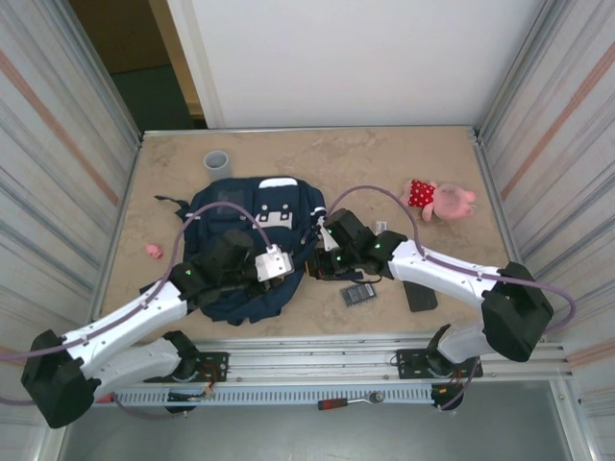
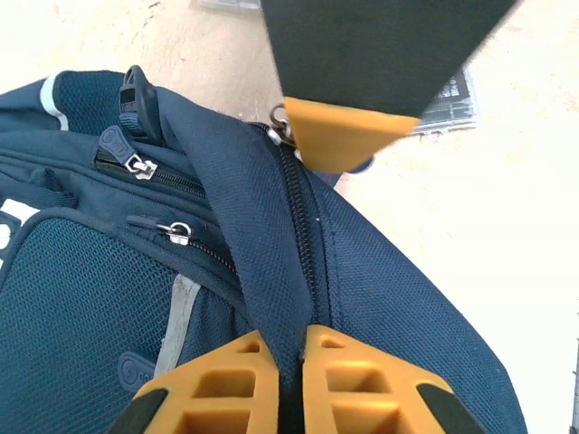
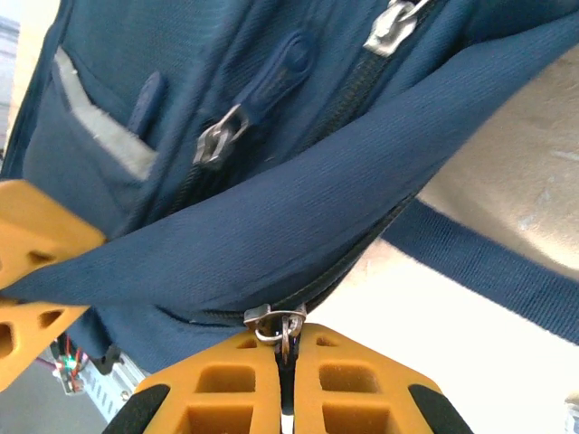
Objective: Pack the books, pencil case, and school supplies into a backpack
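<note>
The navy backpack (image 1: 240, 206) lies flat mid-table. My left gripper (image 1: 277, 261) is shut on a fold of its fabric (image 2: 271, 271) beside the main zip, at the bag's near right side. My right gripper (image 1: 327, 240) is shut on the metal zip pull (image 3: 279, 324) of that same zip; one of its fingertips (image 2: 339, 136) shows ahead in the left wrist view. Of the school supplies, a dark grey piece with a grid face (image 1: 359, 293) lies on the table right of the bag. The books are out of view. I cannot tell if the flat black oblong (image 1: 420, 295) is the pencil case.
A pink and red plush toy (image 1: 440, 199) lies at the right. A grey cup (image 1: 217, 161) stands behind the backpack. A small pink object (image 1: 154, 252) sits at the left. Metal walls close in both sides of the table.
</note>
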